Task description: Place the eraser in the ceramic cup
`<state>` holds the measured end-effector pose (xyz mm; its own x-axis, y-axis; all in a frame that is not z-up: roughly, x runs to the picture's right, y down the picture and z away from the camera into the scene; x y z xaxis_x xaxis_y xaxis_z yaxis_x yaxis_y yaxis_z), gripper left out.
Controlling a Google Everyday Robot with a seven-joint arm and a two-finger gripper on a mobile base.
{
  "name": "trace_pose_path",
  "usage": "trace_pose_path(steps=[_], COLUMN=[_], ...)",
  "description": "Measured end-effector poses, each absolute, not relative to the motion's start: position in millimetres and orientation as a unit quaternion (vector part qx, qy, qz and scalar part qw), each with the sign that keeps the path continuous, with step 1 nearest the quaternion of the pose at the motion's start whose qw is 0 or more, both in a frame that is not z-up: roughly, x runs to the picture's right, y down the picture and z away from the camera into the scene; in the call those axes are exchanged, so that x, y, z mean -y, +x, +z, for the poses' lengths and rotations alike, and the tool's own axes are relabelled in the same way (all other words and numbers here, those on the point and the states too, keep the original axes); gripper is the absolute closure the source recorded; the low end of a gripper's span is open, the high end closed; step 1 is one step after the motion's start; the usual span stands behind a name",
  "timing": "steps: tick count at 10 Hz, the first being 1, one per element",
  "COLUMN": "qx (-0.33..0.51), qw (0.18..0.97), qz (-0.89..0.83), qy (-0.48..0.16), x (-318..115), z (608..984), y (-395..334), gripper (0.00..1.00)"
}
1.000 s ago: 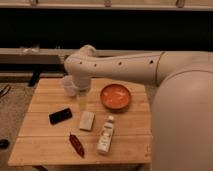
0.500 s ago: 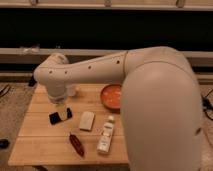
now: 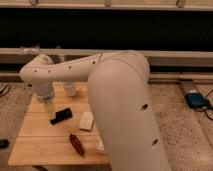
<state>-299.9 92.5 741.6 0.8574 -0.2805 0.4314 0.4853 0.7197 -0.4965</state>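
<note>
- Eraser (image 3: 61,115) lies flat on the bench (image 3: 35,146), in its left half, about midway between the far and near edges. Nothing grips it.
- The ceramic cup (image 3: 70,90) stands upright near the far edge, beyond the eraser and slightly to its right. It is partly masked by the arm (image 3: 120,100).
- Change over the last second: the arm has swung from the cup's side of the bench towards the left edge. Its bulk now covers the bench's right half.
- The hand (image 3: 50,106) now hangs over the eraser, towards the left edge. Its fingers are spread and it is empty. We cannot tell whether it touches the block yet.
- The tan block (image 3: 86,121) and the dark red chili-shaped item (image 3: 76,144) sit where they were, nearer the front edge.
- Our reading: the approach is still under way and the grasp has not begun. The next move calls for a pinch across the eraser's narrow side.
- Risk: the block is low and flat, so the fingertips could push it along the bench instead of seating around it.
</note>
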Motion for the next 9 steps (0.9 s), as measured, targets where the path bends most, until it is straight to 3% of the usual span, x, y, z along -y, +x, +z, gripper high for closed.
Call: trace_pose_path(steps=[9], qx=[0.136], qw=[0.903], qz=[-0.23], qy=[-0.336], x=[-143.1], z=[817.2], y=[-318.7], gripper=[0.2])
